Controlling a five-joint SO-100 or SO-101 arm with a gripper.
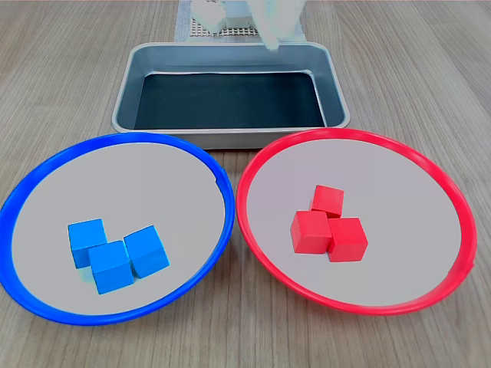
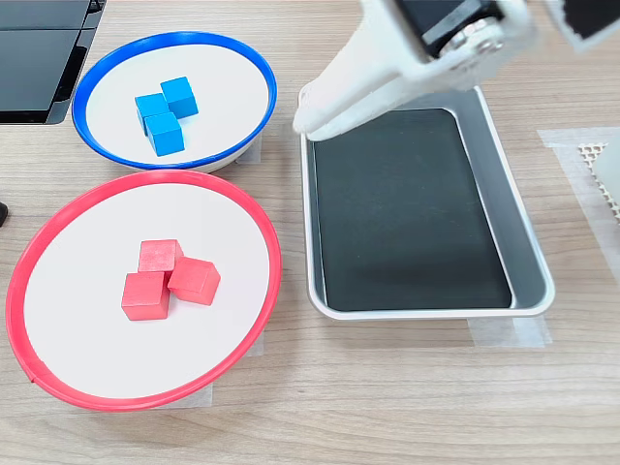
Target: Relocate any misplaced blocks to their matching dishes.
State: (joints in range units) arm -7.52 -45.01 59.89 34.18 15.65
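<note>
While three blue cubes sit clustered in the blue dish and three red cubes in the red dish, no block looks misplaced, so the sorting seems finished. In the second exterior view the gripper hangs above the tray's corner nearest the blue dish, holding nothing; its jaws look together, though I cannot tell for certain. To finish well, retreat high over the bare tray, keeping clear of both rims.

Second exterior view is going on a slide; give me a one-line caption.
Sorted: three blue cubes on the blue-rimmed plate, three red cubes on the red-rimmed plate, gripper over the empty tray.
</note>
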